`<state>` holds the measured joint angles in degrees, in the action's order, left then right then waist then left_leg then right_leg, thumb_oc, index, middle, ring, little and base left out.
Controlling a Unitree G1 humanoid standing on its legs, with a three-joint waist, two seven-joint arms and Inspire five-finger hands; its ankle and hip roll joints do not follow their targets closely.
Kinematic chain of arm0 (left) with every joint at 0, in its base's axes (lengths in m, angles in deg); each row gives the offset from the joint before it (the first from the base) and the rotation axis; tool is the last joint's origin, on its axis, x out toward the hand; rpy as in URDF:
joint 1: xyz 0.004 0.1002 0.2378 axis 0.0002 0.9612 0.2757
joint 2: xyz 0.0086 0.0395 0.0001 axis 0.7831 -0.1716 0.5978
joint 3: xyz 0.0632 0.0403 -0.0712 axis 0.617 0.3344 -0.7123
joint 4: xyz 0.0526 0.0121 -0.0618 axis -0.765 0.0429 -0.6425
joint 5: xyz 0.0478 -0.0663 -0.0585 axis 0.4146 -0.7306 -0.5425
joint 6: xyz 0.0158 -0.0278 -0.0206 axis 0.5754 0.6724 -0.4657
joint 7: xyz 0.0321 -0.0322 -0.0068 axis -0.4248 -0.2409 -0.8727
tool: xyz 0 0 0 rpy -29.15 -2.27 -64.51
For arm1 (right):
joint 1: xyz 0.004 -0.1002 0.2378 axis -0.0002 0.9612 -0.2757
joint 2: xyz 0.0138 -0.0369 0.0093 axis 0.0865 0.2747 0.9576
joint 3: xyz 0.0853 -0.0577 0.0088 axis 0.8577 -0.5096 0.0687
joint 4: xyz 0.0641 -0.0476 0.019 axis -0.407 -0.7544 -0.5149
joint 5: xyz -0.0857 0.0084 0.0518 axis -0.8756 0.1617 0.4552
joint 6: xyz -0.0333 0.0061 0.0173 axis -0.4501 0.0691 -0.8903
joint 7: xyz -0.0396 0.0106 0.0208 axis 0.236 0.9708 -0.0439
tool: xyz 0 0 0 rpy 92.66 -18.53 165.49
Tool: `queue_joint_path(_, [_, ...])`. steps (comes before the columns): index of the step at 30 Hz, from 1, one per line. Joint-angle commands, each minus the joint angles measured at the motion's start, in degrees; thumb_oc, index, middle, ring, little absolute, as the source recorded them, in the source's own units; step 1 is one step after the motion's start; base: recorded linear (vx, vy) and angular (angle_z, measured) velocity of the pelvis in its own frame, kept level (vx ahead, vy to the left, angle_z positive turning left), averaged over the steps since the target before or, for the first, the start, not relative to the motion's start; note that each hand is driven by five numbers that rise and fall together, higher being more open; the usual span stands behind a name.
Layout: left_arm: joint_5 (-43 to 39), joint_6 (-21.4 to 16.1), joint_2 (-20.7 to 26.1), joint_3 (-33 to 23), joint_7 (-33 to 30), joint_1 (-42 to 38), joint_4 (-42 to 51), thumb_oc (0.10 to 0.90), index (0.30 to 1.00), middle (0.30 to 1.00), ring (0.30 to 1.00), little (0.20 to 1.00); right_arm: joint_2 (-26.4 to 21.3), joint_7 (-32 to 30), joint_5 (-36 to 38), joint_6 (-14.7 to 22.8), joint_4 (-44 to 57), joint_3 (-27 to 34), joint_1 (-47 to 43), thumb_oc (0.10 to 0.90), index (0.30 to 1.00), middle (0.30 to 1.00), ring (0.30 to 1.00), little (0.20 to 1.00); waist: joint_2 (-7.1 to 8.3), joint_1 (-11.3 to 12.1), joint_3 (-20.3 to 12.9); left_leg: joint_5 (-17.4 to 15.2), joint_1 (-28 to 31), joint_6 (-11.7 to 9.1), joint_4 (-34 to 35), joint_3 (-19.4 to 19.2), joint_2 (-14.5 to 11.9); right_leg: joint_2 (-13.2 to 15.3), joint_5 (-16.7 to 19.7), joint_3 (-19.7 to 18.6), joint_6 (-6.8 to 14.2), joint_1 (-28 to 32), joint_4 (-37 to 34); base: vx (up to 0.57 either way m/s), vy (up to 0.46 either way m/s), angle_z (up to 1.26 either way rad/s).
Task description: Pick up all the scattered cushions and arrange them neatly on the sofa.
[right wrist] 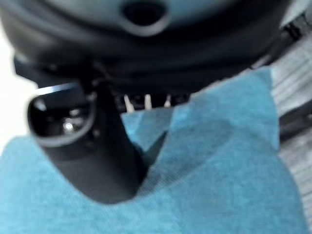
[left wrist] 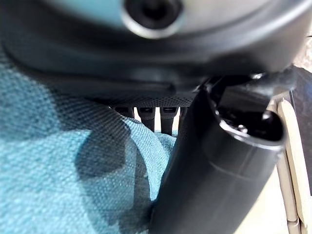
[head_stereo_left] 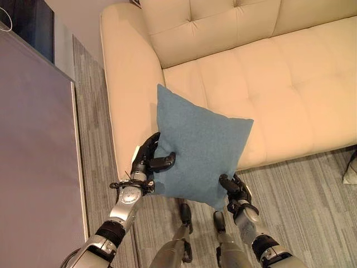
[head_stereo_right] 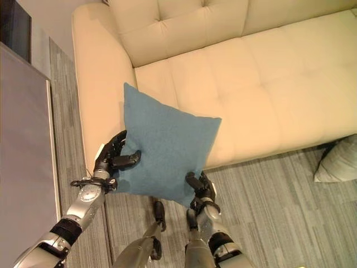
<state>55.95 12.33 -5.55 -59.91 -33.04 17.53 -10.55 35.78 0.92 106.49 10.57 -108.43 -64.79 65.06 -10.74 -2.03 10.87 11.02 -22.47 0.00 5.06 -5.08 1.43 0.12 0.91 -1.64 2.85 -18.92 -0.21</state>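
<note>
From my seat, the blue cushion [head_stereo_left: 198, 151] covers part of the sofa's [head_stereo_left: 290, 84] front edge and seat. The left hand's [head_stereo_left: 149, 159] fingers show along the cloth's left edge; I see the thumb across it. The right hand [head_stereo_left: 234, 190] sits half under the lower corner. A grey cushion [head_stereo_right: 337, 161] on the floor is cut by the picture's edge, perhaps half showing.

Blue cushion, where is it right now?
The blue cushion is held up between the left hand and right hand, in front of the cream sofa, near its armrest.
</note>
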Motion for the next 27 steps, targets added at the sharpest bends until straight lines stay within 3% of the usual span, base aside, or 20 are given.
queue_joint_path(1, [-0.33,0.24,-3.82,2.53,1.91,1.31,-2.58,0.400,0.300,0.300,0.300,0.300,5.27,7.23,-1.13,0.11,9.37,-4.84,-0.48,0.400,0.300,0.300,0.300,0.300,1.98,0.69,-1.61,-5.73,2.41,-2.52,-0.06,1.26,1.88,5.07,6.83,2.78,3.99,-3.61,-4.79,0.00,-0.001,0.04])
queue_joint_path(5, [-0.31,0.75,-3.73,1.13,2.61,3.46,-2.26,0.400,0.300,0.300,0.300,0.300,4.35,7.49,-2.19,-0.23,11.69,-3.91,2.04,0.400,0.300,0.300,0.300,0.300,2.83,0.37,-1.93,-6.29,3.94,-2.34,-0.06,1.34,1.74,5.06,6.44,2.93,4.02,-2.12,-4.79,0.02,0.005,0.07])
queue_joint_path(8, [-0.51,1.93,-3.63,-1.87,4.43,9.62,-0.70,0.400,0.300,0.300,0.300,0.300,1.39,7.39,-7.15,-1.25,15.29,-0.89,7.94,0.400,0.300,0.300,0.300,0.300,4.86,0.04,-3.09,-7.85,8.17,-1.53,-0.06,1.27,1.56,4.77,5.52,3.33,4.23,2.14,-4.79,0.10,0.021,0.04])
queue_joint_path(15, [-1.35,3.50,-3.64,-4.89,6.50,16.30,0.42,0.400,0.300,0.300,0.300,0.300,-0.67,7.55,-12.56,-2.14,19.43,1.57,12.93,0.400,0.300,0.300,0.300,0.300,6.81,0.05,-4.72,-9.67,14.08,-0.82,-0.06,0.93,1.21,4.59,4.09,2.97,4.40,7.80,-4.79,0.08,0.039,-0.10])
queue_joint_path(18, [-1.25,4.43,-3.05,-6.66,7.45,20.05,2.76,0.400,0.300,0.300,0.300,0.300,-2.33,7.40,-16.27,-2.23,25.28,3.52,15.95,0.400,0.300,0.300,0.300,0.300,8.50,0.18,-6.12,-11.62,18.08,-0.23,-1.31,0.44,0.90,4.59,3.31,2.38,4.59,11.77,-4.77,0.08,0.064,-0.21])
queue_joint_path(21, [-0.81,5.07,-2.22,-7.43,7.65,22.04,5.87,0.400,0.300,0.300,0.300,0.300,-2.97,6.99,-19.11,-2.15,31.17,5.46,18.51,0.400,0.300,0.300,0.300,0.300,9.65,-0.06,-7.36,-13.10,20.99,0.46,-1.93,-0.72,0.71,4.39,2.90,1.40,5.10,13.58,-3.58,0.05,0.073,-0.21])
queue_joint_path(27, [0.28,4.96,-1.23,-6.27,7.57,21.96,10.76,0.400,0.300,0.300,0.300,0.300,-3.56,5.63,-23.06,-1.27,37.96,7.01,20.88,0.400,0.300,0.300,0.300,0.300,10.54,-1.15,-7.48,-13.54,23.57,1.57,-0.82,-1.68,0.92,3.92,2.90,-0.47,5.86,12.98,-0.48,-0.02,0.056,-0.26])
